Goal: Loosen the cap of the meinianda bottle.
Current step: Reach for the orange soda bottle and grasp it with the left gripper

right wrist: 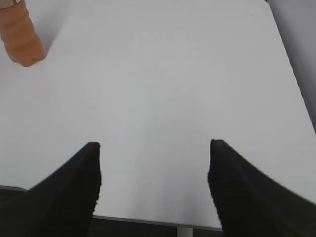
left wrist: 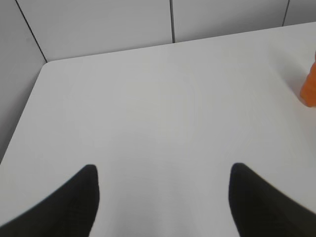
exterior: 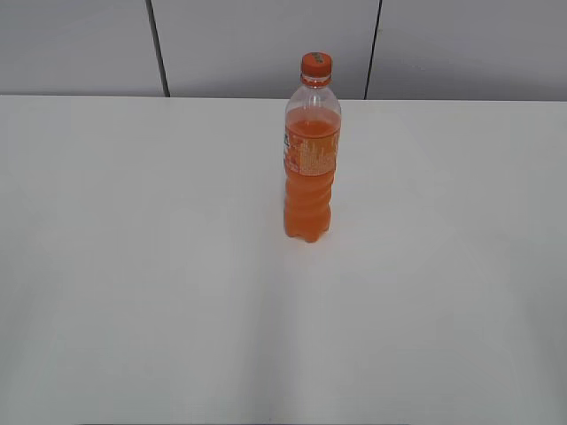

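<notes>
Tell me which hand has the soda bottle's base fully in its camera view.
The right hand: its view shows the meinianda bottle base standing at upper left. The left hand catches only an orange sliver.

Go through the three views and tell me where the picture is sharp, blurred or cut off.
Exterior view: even light, the tall clear plastic bottle of orange soda and its small orange screw cap sharp. Left wrist view: the bottle cropped at the right edge, soft; dark fingertips blurred. Right wrist view: bottle base blurry, fingertips blurred.
</notes>
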`<state>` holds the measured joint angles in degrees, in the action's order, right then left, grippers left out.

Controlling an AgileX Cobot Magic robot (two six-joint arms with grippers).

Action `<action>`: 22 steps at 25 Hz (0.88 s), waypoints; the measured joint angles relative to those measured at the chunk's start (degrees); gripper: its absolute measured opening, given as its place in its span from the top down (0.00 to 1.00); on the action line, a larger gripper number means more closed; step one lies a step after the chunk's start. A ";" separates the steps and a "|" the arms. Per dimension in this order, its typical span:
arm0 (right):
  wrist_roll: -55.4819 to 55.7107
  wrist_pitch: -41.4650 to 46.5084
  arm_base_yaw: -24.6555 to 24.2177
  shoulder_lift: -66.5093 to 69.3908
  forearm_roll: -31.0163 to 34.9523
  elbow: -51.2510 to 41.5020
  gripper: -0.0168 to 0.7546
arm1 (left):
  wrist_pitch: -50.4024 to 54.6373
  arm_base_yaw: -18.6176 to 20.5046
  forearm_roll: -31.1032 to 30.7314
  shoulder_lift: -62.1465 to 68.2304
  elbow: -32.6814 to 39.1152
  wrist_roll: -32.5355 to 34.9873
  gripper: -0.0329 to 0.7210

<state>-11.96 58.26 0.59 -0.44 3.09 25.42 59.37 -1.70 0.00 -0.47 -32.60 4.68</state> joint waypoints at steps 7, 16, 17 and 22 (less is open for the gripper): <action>0.00 0.00 0.00 0.00 0.00 0.00 0.32 | 0.00 0.00 0.00 0.00 0.00 0.00 0.29; 0.00 0.00 0.00 0.00 0.00 0.00 0.32 | 0.00 0.00 -0.30 0.00 0.00 0.00 0.29; 0.00 0.00 0.00 0.00 0.00 0.00 0.32 | 0.00 0.00 -0.30 0.00 0.00 0.00 0.29; 0.00 0.00 0.00 0.00 0.00 0.00 0.32 | 0.00 0.00 0.00 0.00 0.00 0.00 0.29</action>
<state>-11.96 58.26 0.59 -0.44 3.09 25.42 59.37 -1.70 0.00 -0.47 -32.60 4.68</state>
